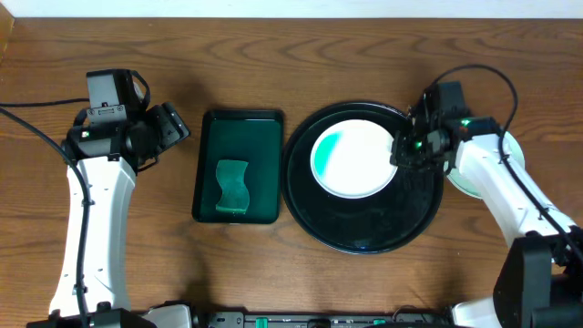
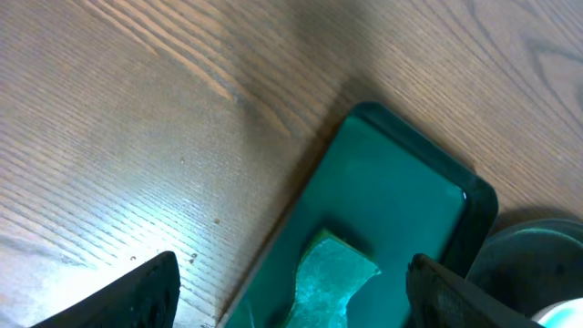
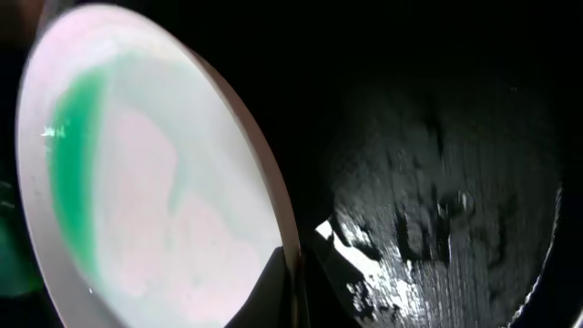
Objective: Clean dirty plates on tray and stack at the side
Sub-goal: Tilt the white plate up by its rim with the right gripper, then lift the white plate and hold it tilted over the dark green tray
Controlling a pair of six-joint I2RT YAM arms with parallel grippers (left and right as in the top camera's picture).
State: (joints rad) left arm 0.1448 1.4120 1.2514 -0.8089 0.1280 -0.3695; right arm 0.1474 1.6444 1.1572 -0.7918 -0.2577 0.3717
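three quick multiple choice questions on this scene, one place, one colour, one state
1. Where does the sponge lie? A in the green tray; B on the black tray; C on the table.
2. What colour is the smear on the plate? A red; B green; C brown.
3. How is the left gripper? A open, empty; B shut on the sponge; C shut on the plate.
1 A, it sits inside the green tray's rim. 2 B, a green streak marks the plate's left side. 3 A, its fingers stand apart, holding nothing.

two white arms with black wrists and black cables.
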